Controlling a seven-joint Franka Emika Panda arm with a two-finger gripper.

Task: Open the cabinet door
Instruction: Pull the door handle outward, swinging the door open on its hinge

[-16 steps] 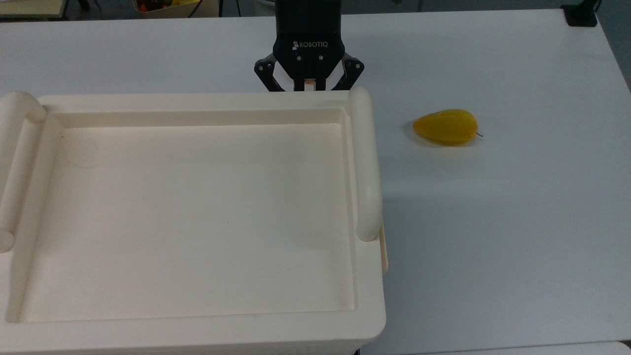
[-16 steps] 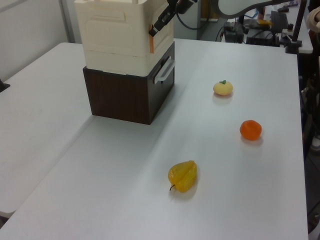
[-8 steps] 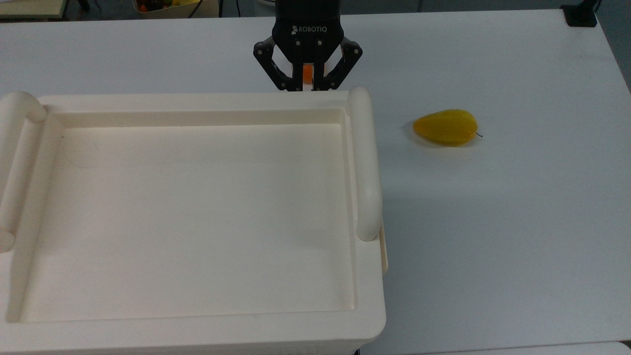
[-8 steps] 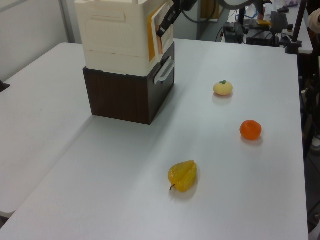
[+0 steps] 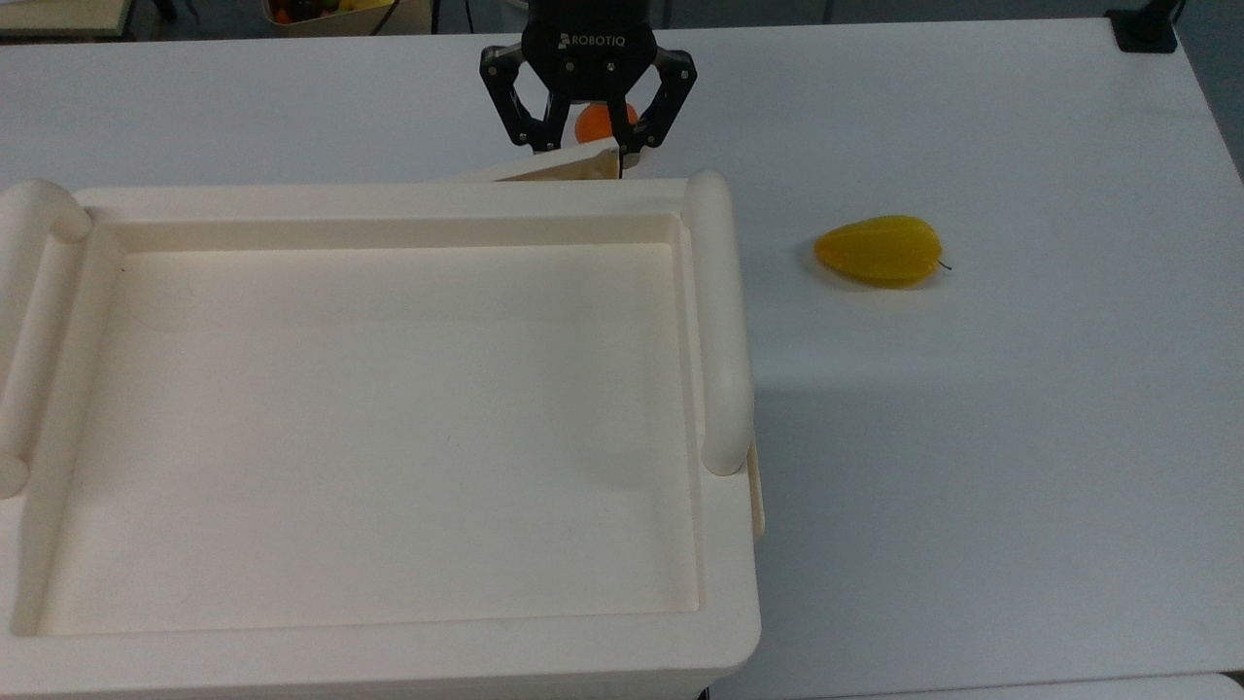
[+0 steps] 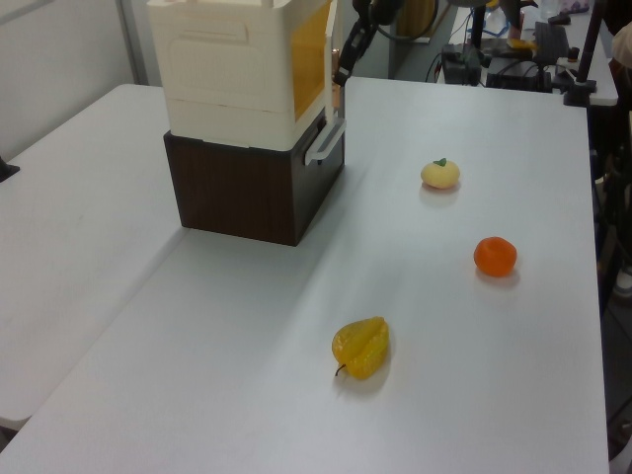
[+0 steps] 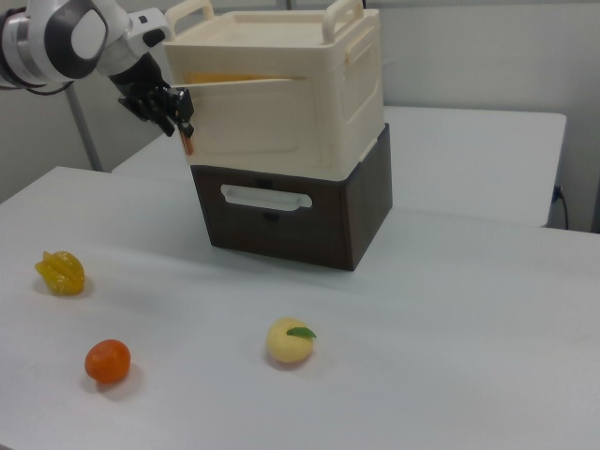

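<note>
The cream cabinet with its tray-like top stands on a dark brown drawer unit. Its cabinet door is swung partly out from the front, hinged on the right view's right. In the top view the door pokes out as a thin wedge beyond the far rim. My gripper is opening at the door's free edge, where a small orange tab shows. The right view has the gripper at the door's left edge. In the left view the gripper is just off the yellowish opening.
A yellow ridged fruit lies on the white table. An orange and a pale yellow fruit lie in front of the cabinet. The drawer has a white handle.
The gripper has pulled back from the cabinet front, and the door has swung from shut to partly open with it.
</note>
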